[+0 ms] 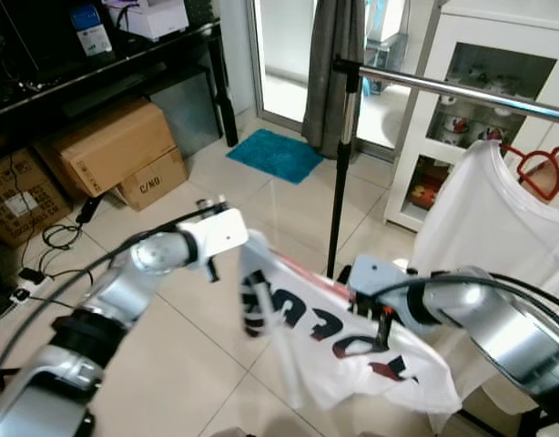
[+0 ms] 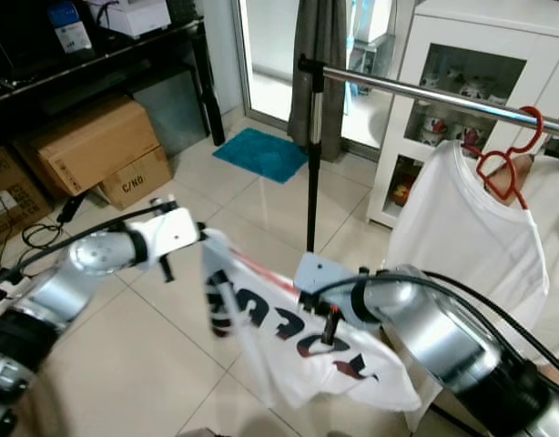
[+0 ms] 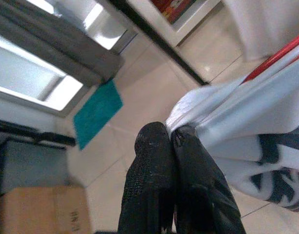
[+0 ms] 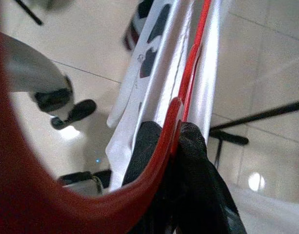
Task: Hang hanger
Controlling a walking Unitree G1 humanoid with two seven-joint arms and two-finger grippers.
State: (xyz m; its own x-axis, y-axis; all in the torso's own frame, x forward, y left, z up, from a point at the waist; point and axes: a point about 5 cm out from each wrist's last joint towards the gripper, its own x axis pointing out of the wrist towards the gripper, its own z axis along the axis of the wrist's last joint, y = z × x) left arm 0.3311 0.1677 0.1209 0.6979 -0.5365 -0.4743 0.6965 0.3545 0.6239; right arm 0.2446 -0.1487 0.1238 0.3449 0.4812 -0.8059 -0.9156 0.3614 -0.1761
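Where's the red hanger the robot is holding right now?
The red plastic hanger sits inside the white printed T-shirt, low in the head views, clamped by the right gripper, below and left of the silver metal clothes rail.

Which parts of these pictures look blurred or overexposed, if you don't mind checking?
Left eye view: the printed shirt smears where it hangs; the doorway glare is washed out. Right wrist view: the red hanger is a soft, out-of-focus arc. Left wrist view: the fingers are fairly sharp, the window blown out.
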